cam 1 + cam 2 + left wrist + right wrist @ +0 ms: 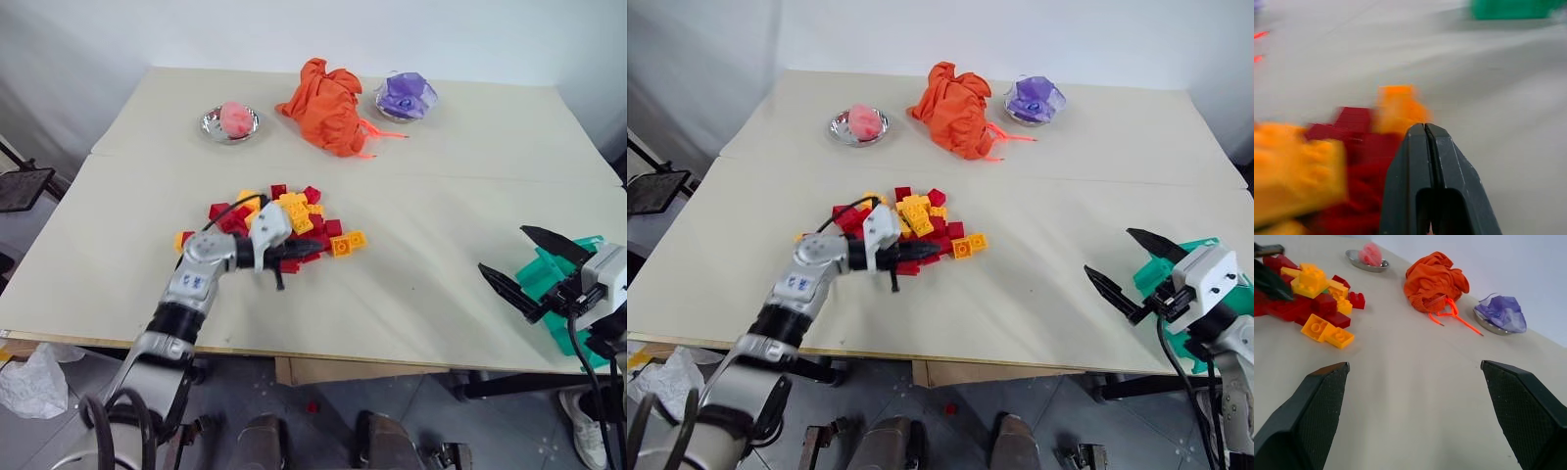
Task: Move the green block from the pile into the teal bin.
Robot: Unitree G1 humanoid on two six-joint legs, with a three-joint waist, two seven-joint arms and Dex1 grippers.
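Left gripper (294, 257) clenched empty at pile (294, 220); we can spot green block. Right gripper (524, 262) spread, beside teal bin (554, 279), far from pile.

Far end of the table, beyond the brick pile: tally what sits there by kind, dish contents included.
Metal dishes: 2
Orange cloth: 1
Pink wad, in a dish: 1
Purple wad, in a dish: 1
Total: 5
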